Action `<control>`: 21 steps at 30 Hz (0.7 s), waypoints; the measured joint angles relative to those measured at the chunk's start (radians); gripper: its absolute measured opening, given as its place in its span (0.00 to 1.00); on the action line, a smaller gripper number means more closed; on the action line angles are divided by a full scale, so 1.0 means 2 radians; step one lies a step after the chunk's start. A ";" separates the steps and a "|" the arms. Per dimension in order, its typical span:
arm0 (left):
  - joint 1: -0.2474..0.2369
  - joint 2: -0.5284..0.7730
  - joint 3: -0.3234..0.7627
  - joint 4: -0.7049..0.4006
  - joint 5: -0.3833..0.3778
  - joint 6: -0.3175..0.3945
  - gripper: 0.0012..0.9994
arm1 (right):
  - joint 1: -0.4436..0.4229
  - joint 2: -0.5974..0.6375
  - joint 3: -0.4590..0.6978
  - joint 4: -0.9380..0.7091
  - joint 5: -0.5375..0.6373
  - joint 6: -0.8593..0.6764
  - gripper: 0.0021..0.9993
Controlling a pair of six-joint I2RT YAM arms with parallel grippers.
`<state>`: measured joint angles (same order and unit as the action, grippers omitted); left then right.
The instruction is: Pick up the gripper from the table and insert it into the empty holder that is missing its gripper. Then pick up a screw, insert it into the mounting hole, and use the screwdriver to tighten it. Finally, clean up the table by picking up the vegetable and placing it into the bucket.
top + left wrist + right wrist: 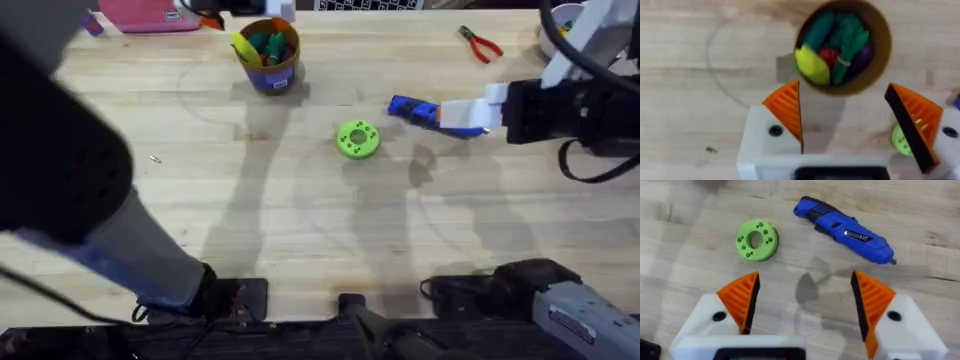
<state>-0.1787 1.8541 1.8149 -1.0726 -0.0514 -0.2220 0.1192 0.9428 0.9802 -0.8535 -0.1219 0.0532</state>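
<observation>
The bucket near the table's far edge holds the vegetable. The screwdriver lies toward the right edge. Both the left gripper and the right gripper are spread, empty.

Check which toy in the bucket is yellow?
The lemon-like piece at the rim of the bucket; the others are green, red and purple.

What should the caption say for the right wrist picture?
Open right gripper hovers above the table near the blue screwdriver and lime green disc.
</observation>
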 joint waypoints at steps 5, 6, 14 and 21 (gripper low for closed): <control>0.000 -0.067 -0.009 -0.052 -0.012 -0.002 0.99 | 0.000 0.000 0.000 -0.006 0.000 0.000 0.99; 0.000 -0.082 -0.020 -0.056 -0.014 -0.002 0.99 | 0.000 0.000 0.000 -0.007 0.000 0.000 0.99; -0.030 -0.224 -0.196 -0.055 -0.021 -0.002 0.99 | 0.000 0.000 0.000 -0.007 0.000 0.000 0.99; -0.078 -0.319 -0.286 -0.076 -0.021 -0.002 0.99 | 0.000 0.000 0.000 -0.030 0.000 0.000 0.99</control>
<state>-0.3348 1.2166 1.2425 -1.2250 -0.0940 -0.2259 0.1192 0.9427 0.9801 -0.9132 -0.1219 0.0532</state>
